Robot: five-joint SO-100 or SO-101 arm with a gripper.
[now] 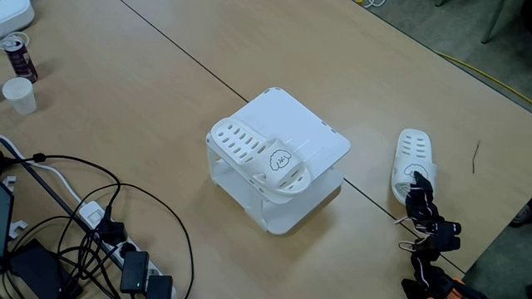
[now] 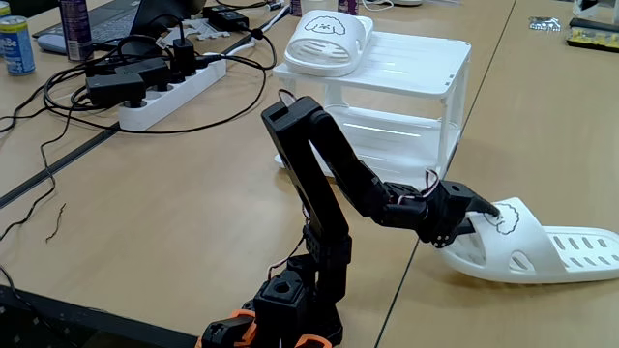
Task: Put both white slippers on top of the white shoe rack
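The white shoe rack (image 1: 320,137) (image 2: 416,68) stands mid-table. One white slipper (image 1: 259,156) (image 2: 327,43) lies flat on its top panel, cartoon strap toward the rack's edge. The other white slipper (image 1: 413,155) (image 2: 546,253) lies on the table beside the rack. My gripper (image 1: 420,184) (image 2: 476,220) is at that slipper's strap end. One finger rests over the strap, the other reaches into the opening under it, and the jaws look shut on the strap. The sole still rests on the table.
A power strip with tangled black cables (image 1: 100,241) (image 2: 160,82) lies on one side of the rack. A white cup (image 1: 18,94) and a can (image 1: 18,56) stand at the table's far corner. A seam (image 1: 179,54) runs across the tabletop.
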